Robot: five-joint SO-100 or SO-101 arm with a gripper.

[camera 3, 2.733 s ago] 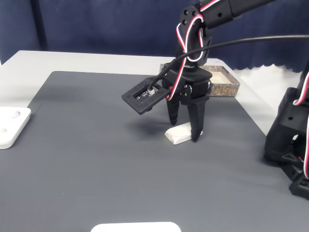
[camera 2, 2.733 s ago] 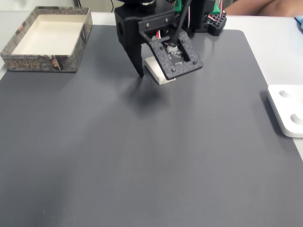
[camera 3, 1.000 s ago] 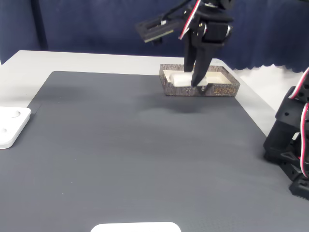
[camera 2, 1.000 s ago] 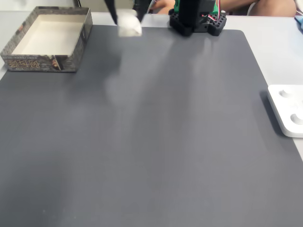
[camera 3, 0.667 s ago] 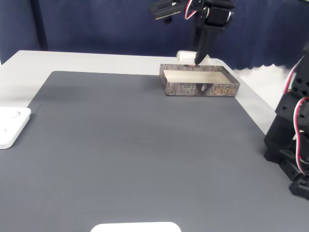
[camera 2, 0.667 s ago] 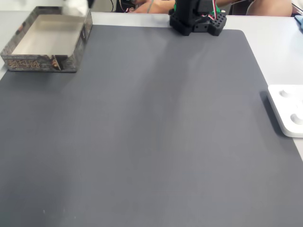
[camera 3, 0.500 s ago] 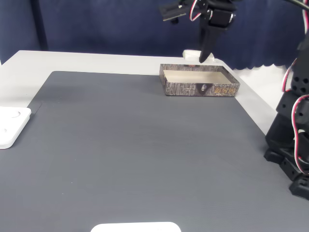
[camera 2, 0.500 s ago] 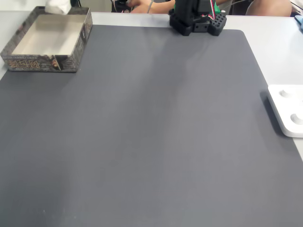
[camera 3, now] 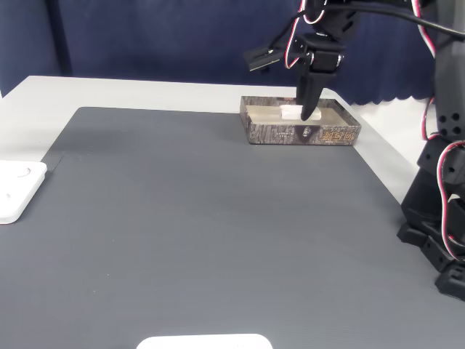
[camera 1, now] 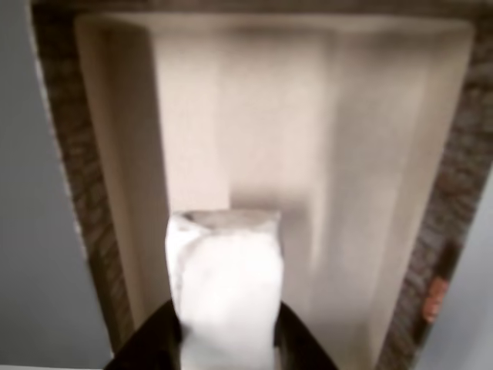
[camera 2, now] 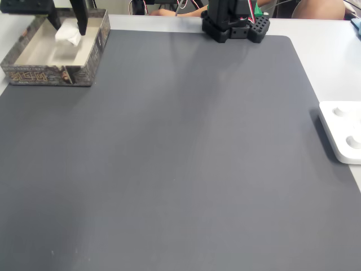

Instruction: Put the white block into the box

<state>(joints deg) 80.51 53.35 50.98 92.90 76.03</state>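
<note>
Fixed view from the side has the hand (camera 3: 302, 113) pinching the white block (camera 3: 292, 112) just over the box (camera 3: 301, 133), so letting go crooked could bounce it onto the rim.

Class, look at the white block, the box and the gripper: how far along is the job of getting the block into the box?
Done: the white block is off the mat, clamped in the gripper and carried over the box.
In hand: the gripper holds it low over the cream interior; the other view shows the block between the fingers.
Left: opening the fingers and pulling clear.
</note>
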